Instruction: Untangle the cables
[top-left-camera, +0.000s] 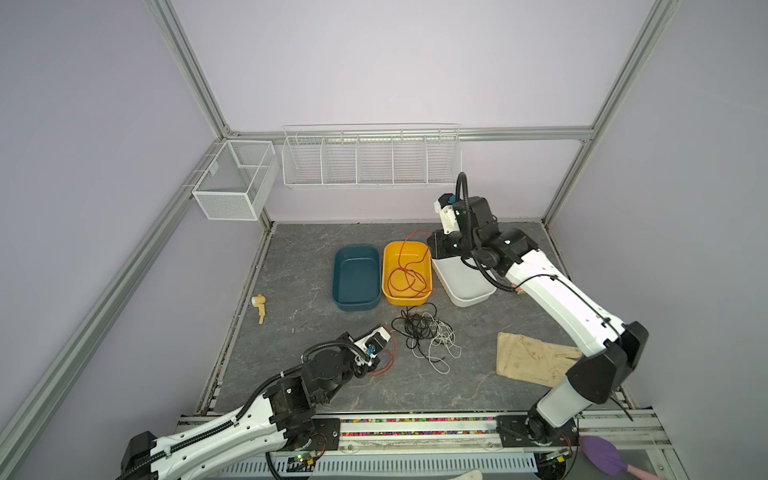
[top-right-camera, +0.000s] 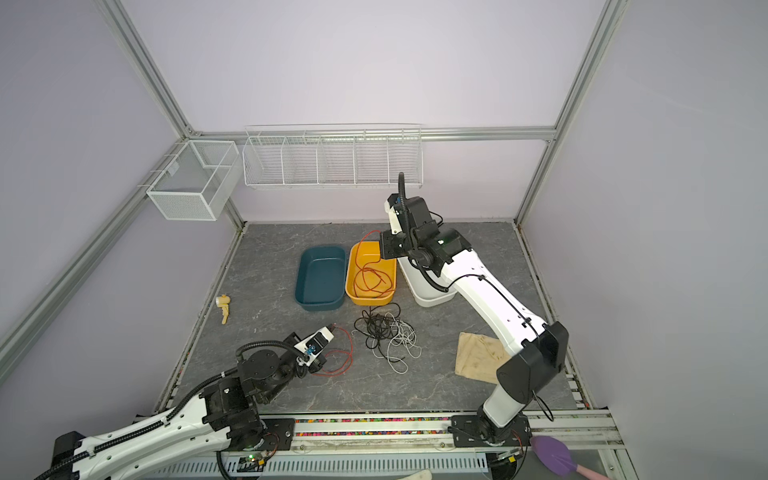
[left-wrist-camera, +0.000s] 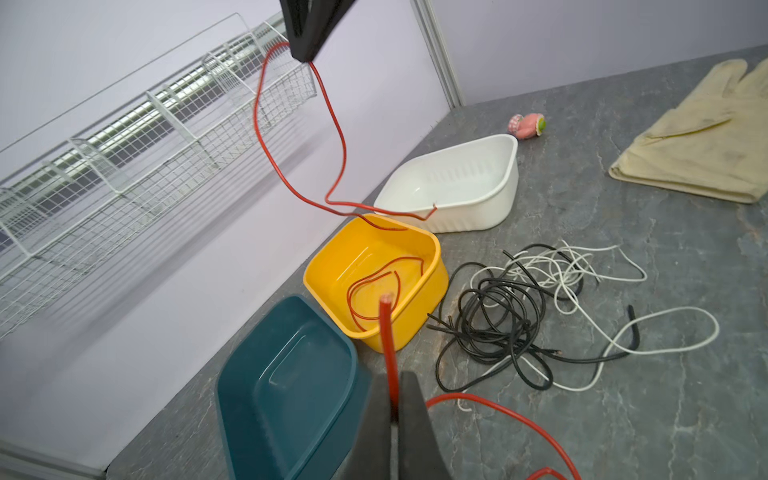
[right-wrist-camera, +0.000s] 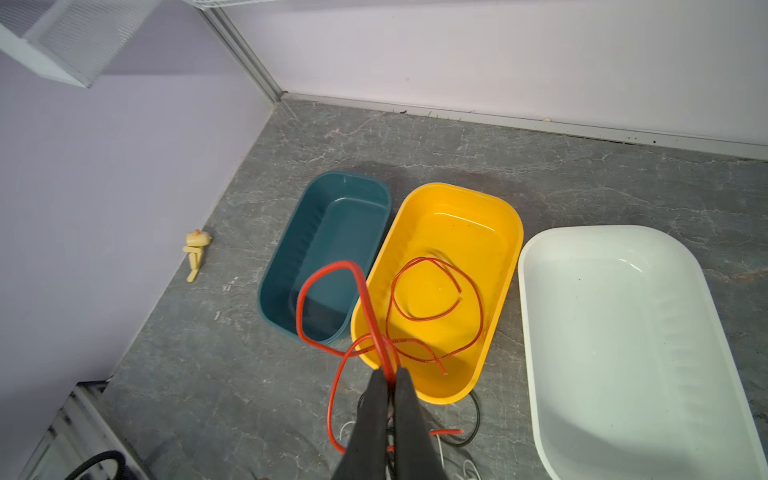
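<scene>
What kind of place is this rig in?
Likely a lab robot test cell, not a home: aluminium-profile frame around plain lilac wall panels, a mounting rail up front, and a wire rack on the back wall.

Light: you had bright, even light.
Glare: your right arm shell (top-left-camera: 548, 286) blew out at three o'clock.
Blur: your wire rack (left-wrist-camera: 83, 232) stayed sharp.

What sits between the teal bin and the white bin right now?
The yellow bin, holding loops of the red cable; both top views and the right wrist view show it.
</scene>
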